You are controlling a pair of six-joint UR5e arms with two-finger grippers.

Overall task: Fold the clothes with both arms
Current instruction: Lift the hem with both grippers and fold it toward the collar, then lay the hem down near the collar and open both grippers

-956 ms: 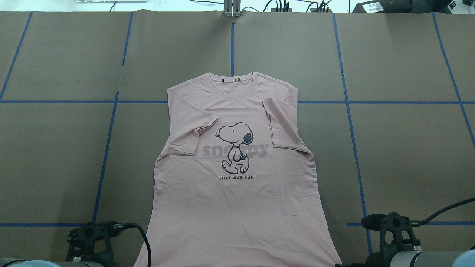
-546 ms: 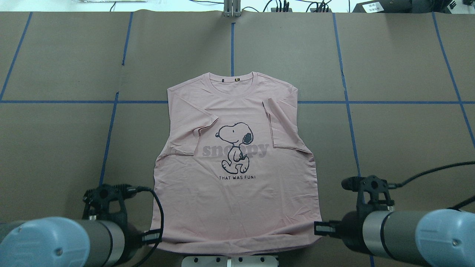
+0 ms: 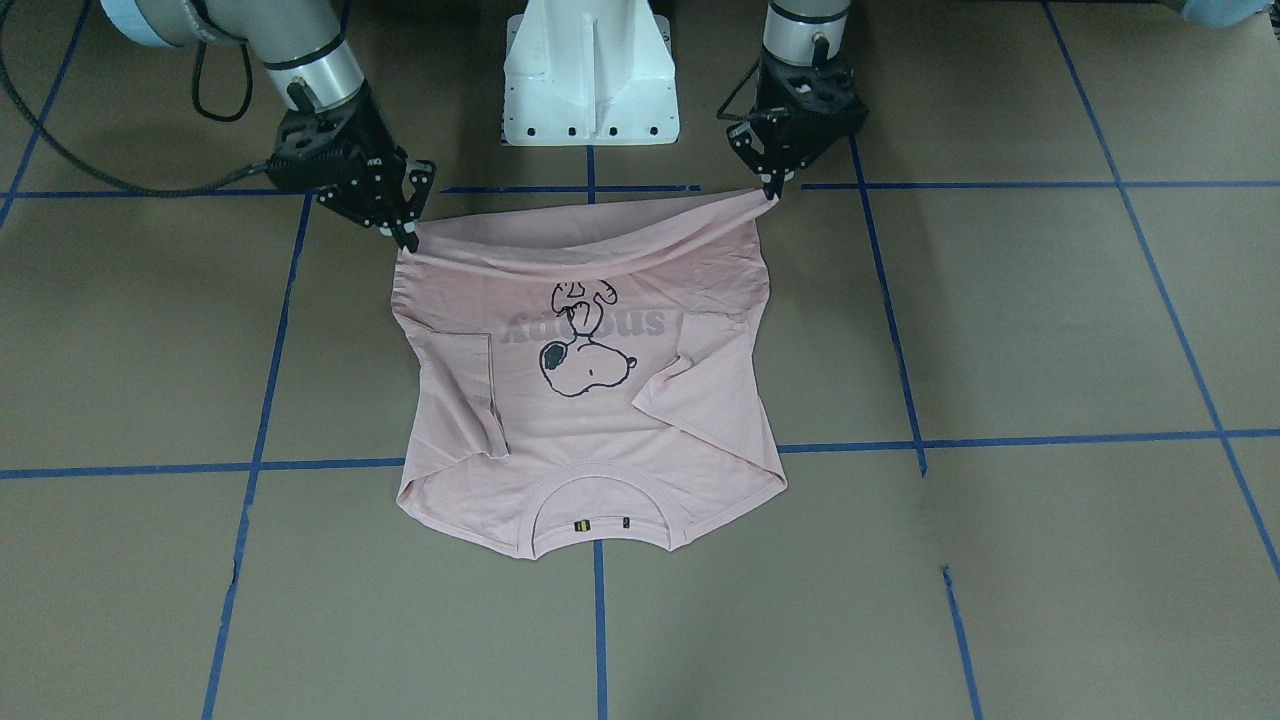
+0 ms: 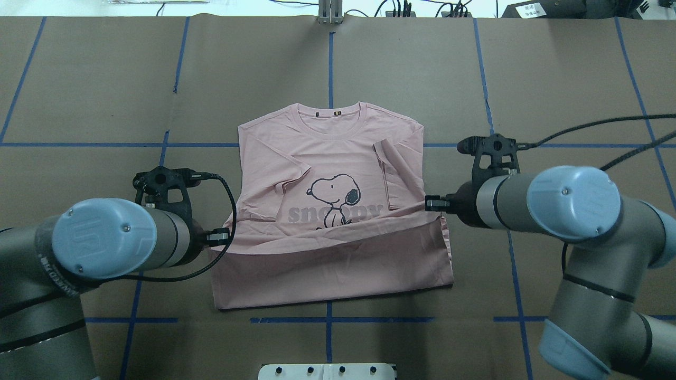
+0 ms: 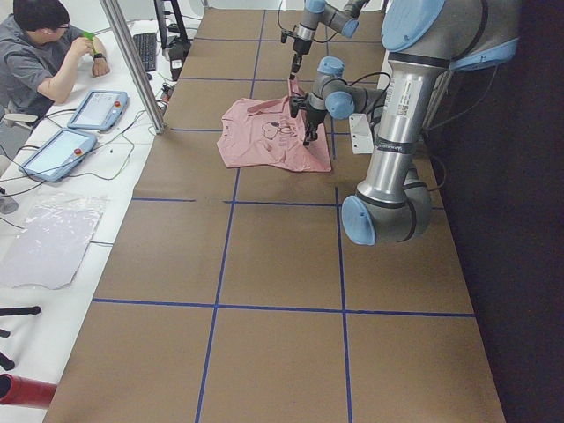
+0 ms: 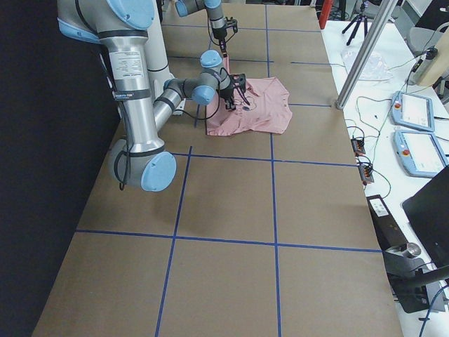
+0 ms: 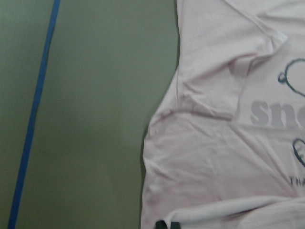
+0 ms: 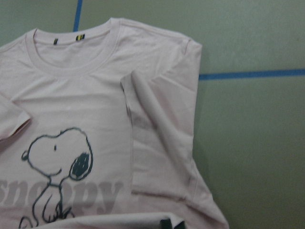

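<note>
T-shirt [image 4: 338,158]: pale pink, lying print-up at the middle of the bench, with its collar [image 4: 330,119] pointing to the far edge.
Sleeves: the left sleeve [image 4: 269,184] and the right sleeve [image 4: 401,179] are both lying folded inward over the chest.
Hem [image 4: 327,229]: it is being held up off the bench, stretched between the two claws and sagging a little in the middle. The plain pink back is showing below it, down to a fold line towards the near edge.
Print: the dog print [image 4: 335,192] is showing its head and body, with the hem covering its feet. The grey lettering [image 4: 301,214] is lying just above the hem.
Left claw [image 4: 221,236]: it is pinching the hem's left corner, with the jaws closed tight on the cloth.
Right claw [image 4: 433,203]: it is pinching the hem's right corner, likewise closed tight on the cloth.
Bench [image 4: 79,95]: brown-covered and crossed by blue tape lines [image 4: 330,63].
Pedestal base [image 3: 590,70]: white, standing at the near edge between the two arms.
Person [image 5: 40,53]: sitting at a side table beyond the far edge.
</note>
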